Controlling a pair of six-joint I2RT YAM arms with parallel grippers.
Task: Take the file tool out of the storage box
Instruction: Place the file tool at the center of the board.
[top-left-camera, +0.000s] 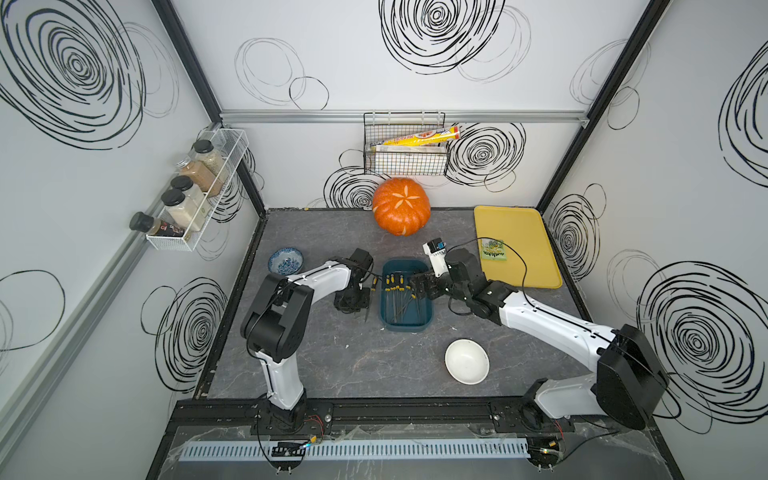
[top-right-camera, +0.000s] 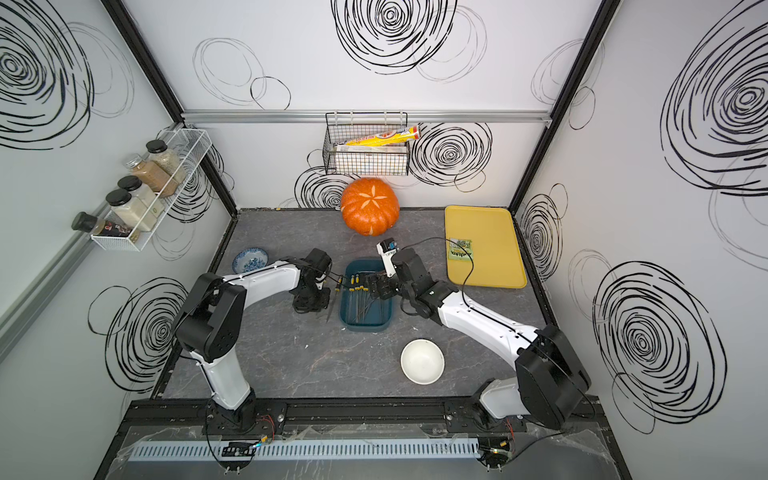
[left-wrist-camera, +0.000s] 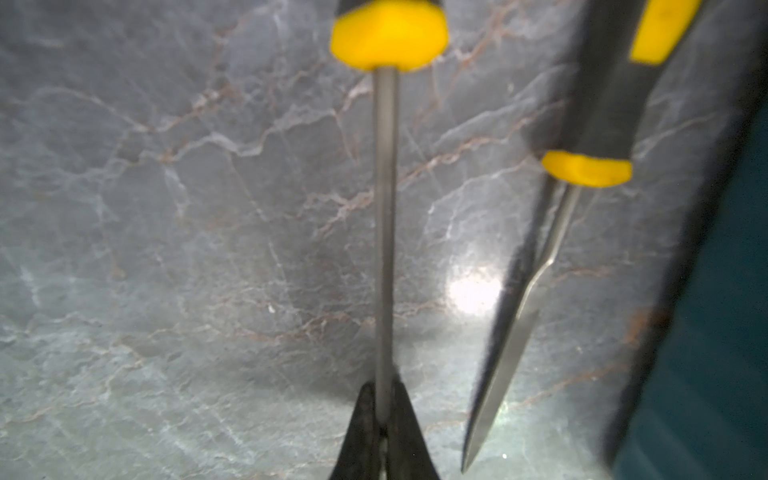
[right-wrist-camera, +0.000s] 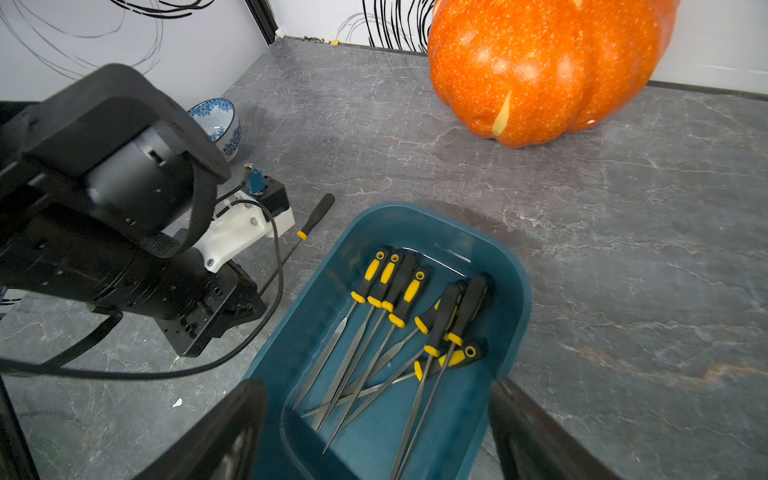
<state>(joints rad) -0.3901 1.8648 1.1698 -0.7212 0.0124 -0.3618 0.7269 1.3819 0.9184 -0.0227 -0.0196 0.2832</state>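
Spread wide, the right gripper (right-wrist-camera: 378, 419) hangs over the teal storage box (right-wrist-camera: 520, 299) holding several yellow-handled files (right-wrist-camera: 409, 293); the left gripper (left-wrist-camera: 384, 401) is clenched on one file (left-wrist-camera: 385, 208) by its shaft, outside it.

I count eight needle files (right-wrist-camera: 411, 291) inside the storage box (right-wrist-camera: 515, 299), though they overlap. Two more lie at its nine o'clock: one held file (left-wrist-camera: 384, 228), one loose file (left-wrist-camera: 521, 320). Two bowls: blue-patterned bowl (top-left-camera: 286, 262), white bowl (top-left-camera: 466, 360). One pumpkin (top-left-camera: 401, 205), one yellow tray (top-left-camera: 528, 228), five spice jars (top-left-camera: 183, 205).
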